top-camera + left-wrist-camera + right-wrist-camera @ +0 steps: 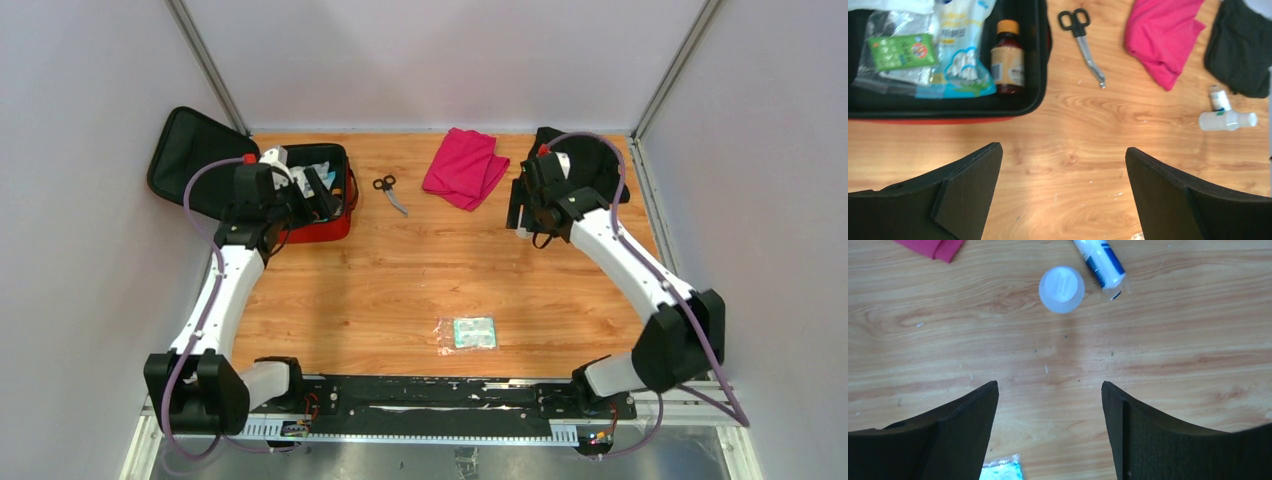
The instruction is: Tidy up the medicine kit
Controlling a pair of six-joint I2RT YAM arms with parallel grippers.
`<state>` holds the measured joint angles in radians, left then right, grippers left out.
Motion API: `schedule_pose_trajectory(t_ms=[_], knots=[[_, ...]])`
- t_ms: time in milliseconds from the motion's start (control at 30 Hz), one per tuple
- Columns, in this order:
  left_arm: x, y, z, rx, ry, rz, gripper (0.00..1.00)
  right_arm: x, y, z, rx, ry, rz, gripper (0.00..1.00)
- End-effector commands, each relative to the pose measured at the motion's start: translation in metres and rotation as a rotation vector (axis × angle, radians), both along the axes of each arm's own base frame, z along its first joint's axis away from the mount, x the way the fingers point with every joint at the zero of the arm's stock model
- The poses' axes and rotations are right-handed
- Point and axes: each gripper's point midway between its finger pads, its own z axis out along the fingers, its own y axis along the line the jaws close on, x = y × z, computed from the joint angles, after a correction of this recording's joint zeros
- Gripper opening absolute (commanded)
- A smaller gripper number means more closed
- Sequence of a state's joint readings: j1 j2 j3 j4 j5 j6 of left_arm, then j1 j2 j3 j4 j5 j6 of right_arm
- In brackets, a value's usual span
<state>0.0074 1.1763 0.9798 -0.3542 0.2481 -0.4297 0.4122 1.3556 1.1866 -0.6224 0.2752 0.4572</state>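
The left claw is spread wide and holds nothing. It hangs over bare worktop just in front of the medicine kit. The right claw is also apart and empty. It hovers well above the boards, with a white bottle and a blue-and-white tube lying just ahead of it.

The kit sits at the far left corner, with its lid thrown back against the side wall. The tray already holds one brown bottle, one green sachet and one blue-and-white packet. There is also some clear wrapping that I cannot count.

I would judge the job partly done, with the kit not yet zipped. Several things lie loose:
- One pair of scissors is just beside the kit.
- The one white bottle and the one tube are toward the right.
- One foil pack in a clear bag is near the front edge, well apart from everything else.
- One folded pink cloth and one black pouch lie along the back, and whether these belong inside I cannot tell.
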Motion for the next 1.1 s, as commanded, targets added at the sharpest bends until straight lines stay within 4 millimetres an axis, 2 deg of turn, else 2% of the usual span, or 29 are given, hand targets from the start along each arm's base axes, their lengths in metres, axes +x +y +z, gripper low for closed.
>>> schedule_pose_trajectory(t_ms=[0, 133, 267, 400, 500, 867, 1067], knots=[[-0.013, 0.011, -0.011, 0.082, -0.002, 0.006, 1.0, 0.025, -0.026, -0.005, -0.134, 0.048, -0.03, 0.81], [-0.013, 0.004, -0.01, 0.055, 0.0, -0.027, 1.0, 0.049, -0.027, -0.013, -0.145, 0.091, -0.023, 0.81], [-0.015, 0.002, -0.009, 0.049, -0.001, -0.034, 1.0, 0.064, -0.028, -0.028, -0.136, 0.142, -0.011, 0.81], [-0.016, 0.001, -0.005, 0.045, -0.012, -0.041, 1.0, 0.074, -0.03, -0.043, -0.144, 0.184, -0.01, 0.69], [-0.016, 0.001, -0.004, 0.042, -0.017, -0.042, 1.0, 0.078, -0.027, -0.052, -0.132, 0.212, -0.002, 0.58], [-0.016, 0.001, -0.005, 0.018, -0.014, -0.046, 1.0, 0.081, -0.027, -0.075, -0.1, 0.285, 0.004, 0.56], [-0.014, -0.003, -0.005, -0.003, -0.022, -0.075, 0.98, 0.077, -0.026, -0.078, -0.088, 0.3, 0.013, 0.26]])
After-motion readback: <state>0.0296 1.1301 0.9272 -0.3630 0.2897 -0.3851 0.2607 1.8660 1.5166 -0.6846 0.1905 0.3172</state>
